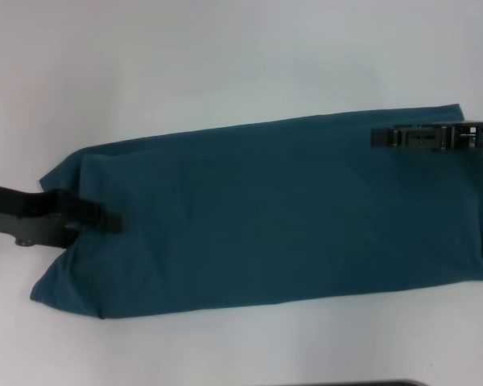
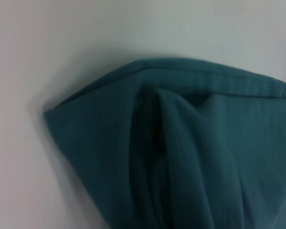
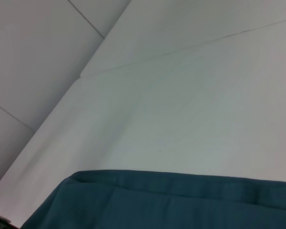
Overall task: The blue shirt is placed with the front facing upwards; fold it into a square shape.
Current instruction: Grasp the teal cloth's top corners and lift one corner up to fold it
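The blue shirt (image 1: 274, 217) lay as a long folded band across the white table (image 1: 225, 56). The left gripper (image 1: 105, 219) and right gripper (image 1: 386, 137) rested at opposite ends; finger state could not be determined. The soft, limp, light fabric would likely sag, so doubled end edges should be gripped.

White table (image 1: 225, 64), blue shirt (image 1: 282, 217) lying on it, folded into a long band
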Controlling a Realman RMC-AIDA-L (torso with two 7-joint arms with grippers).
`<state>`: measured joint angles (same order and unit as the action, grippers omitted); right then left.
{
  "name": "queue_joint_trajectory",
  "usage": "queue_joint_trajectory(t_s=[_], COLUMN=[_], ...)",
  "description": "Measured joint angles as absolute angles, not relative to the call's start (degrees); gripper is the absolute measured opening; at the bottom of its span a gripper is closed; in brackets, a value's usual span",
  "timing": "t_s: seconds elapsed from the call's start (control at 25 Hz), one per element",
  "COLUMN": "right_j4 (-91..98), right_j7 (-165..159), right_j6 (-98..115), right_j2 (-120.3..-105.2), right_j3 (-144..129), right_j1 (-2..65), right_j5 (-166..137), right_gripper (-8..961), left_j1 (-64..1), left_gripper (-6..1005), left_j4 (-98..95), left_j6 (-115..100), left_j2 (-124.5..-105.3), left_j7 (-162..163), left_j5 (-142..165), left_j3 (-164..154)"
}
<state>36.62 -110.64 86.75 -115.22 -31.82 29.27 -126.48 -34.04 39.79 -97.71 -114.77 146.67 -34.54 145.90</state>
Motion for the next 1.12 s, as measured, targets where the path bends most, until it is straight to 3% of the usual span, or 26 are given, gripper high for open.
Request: queue_joint_trajectory(t_s=[0.32, 0.76, 0.96, 1.12], right_j4=[36.4, 36.4, 36.4, 36.4], right_j7=[-110.6, -110.8, -111.0, -111.0], right_j6=[86.5, 85.9, 85.9, 85.9], right_j2=[-115.22, -115.22, -115.22, -115.22], right_j3=[-31.8, -31.8, -31.9, -31.9], right_j1=[29.1, 29.3, 29.4, 29.4], right_j5=[-126.5, -126.5, -126.5, -126.5], right_gripper=[895, 895, 894, 894], left_j1=[-33.3, -33.3, -33.1, -32.9], left_gripper=[571, 205, 89, 88], left_j4=[43.4, 43.6, 44.4, 46.3], left_j6=[-97.7, -98.0, -98.9, -100.4], left_j2=[-115.87, -116.11, -116.18, -116.2], left_j7=[145.6, 145.4, 144.8, 144.3], left_j5=[-35.7, -35.5, -35.7, -35.7], left_j3=[146.8, 146.6, 146.7, 147.0])
